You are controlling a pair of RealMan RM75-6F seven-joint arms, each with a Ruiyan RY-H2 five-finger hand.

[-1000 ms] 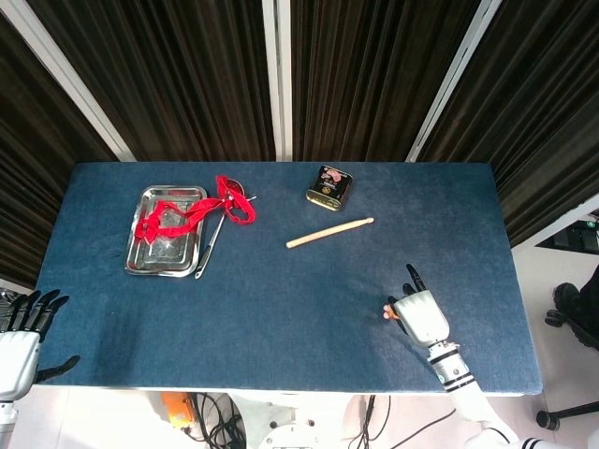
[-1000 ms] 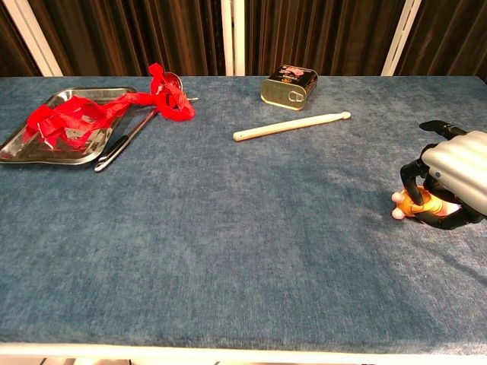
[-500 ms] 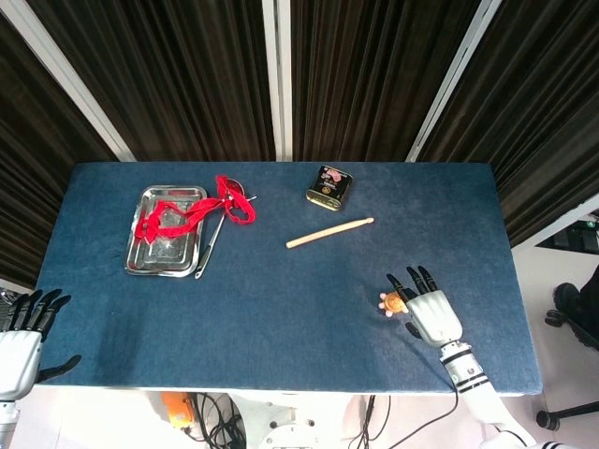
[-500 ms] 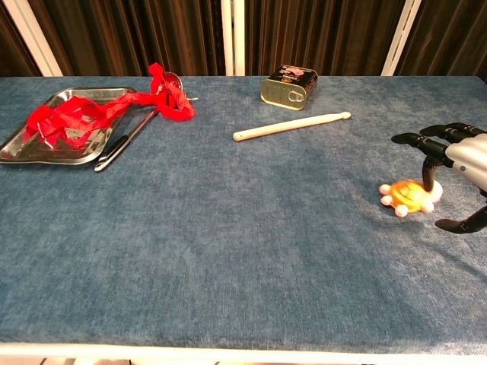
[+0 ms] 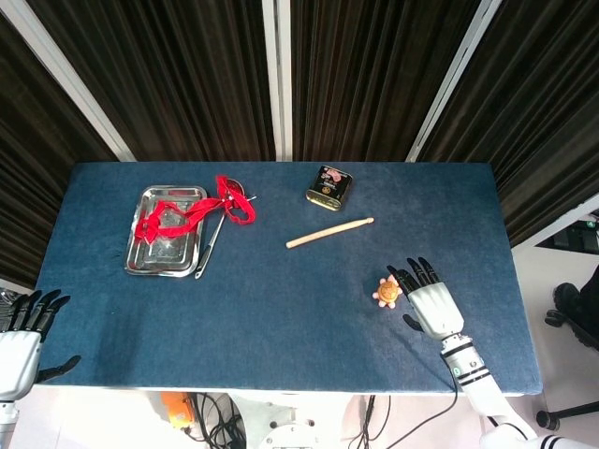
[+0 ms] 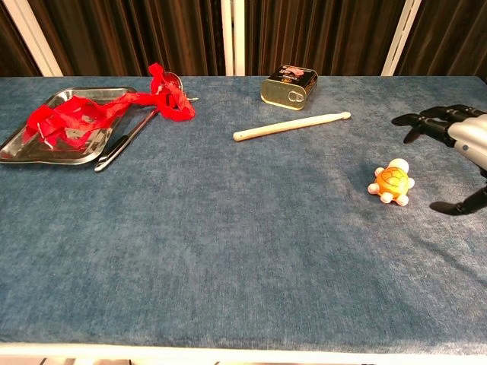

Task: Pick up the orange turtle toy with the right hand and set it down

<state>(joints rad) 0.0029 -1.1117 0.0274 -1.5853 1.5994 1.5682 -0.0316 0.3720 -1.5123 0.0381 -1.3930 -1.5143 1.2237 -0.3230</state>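
The orange turtle toy sits upright on the blue tablecloth, free of any grasp. My right hand hovers just to its right with fingers spread and nothing in them; a small gap separates the fingertips from the toy. My left hand rests off the table's front left corner, fingers apart and empty; the chest view does not show it.
A wooden stick and a small tin lie at the back centre. A metal tray holds a red ribbon at back left, a dark tool beside it.
The right hand opened and let go of the turtle, then drew back to the right. The turtle now stands alone, a little further left and away from the hand.
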